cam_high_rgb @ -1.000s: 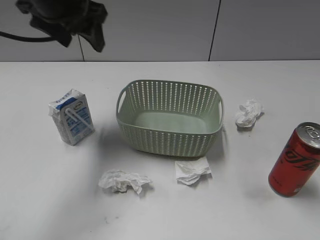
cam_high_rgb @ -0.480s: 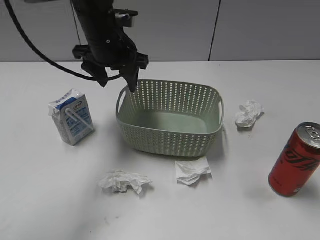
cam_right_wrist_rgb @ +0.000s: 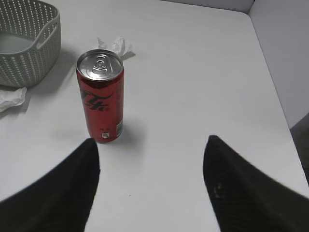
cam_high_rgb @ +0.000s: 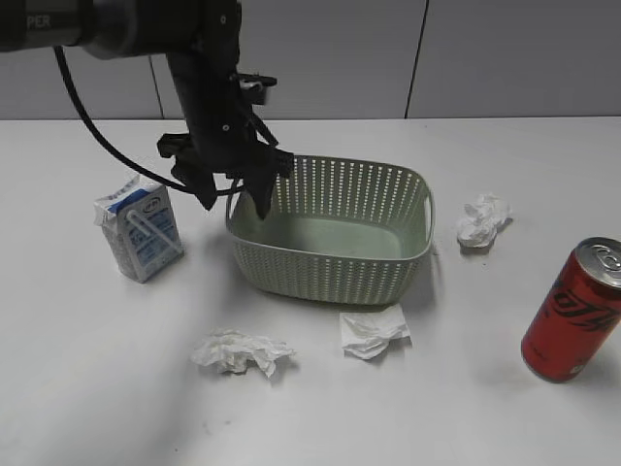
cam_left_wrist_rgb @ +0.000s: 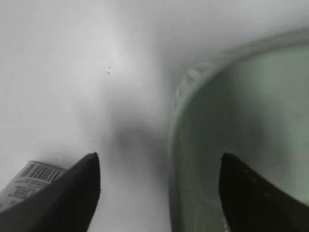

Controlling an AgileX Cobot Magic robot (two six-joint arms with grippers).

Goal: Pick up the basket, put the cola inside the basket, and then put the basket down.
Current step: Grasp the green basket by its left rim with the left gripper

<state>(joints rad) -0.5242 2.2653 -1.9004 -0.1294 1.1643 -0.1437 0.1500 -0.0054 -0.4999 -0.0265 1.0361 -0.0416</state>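
Note:
The pale green basket (cam_high_rgb: 335,233) stands on the white table at the middle. My left gripper (cam_high_rgb: 235,202) is open and straddles the basket's left wall, one finger outside and one inside. The left wrist view shows the basket rim (cam_left_wrist_rgb: 181,96) between the open fingers (cam_left_wrist_rgb: 158,157). The red cola can (cam_high_rgb: 572,311) stands upright at the right edge. It also shows in the right wrist view (cam_right_wrist_rgb: 101,96), ahead and left of my open, empty right gripper (cam_right_wrist_rgb: 150,140). The right gripper is out of the exterior view.
A blue-and-white drink carton (cam_high_rgb: 139,226) stands left of the basket. Crumpled white tissues lie in front of the basket (cam_high_rgb: 240,351) (cam_high_rgb: 373,331) and to its right (cam_high_rgb: 482,219). A grey wall runs behind the table.
My left arm has come down from the top left to the basket's left wall, its open fingers now either side of the rim. The can, basket and carton have not moved.

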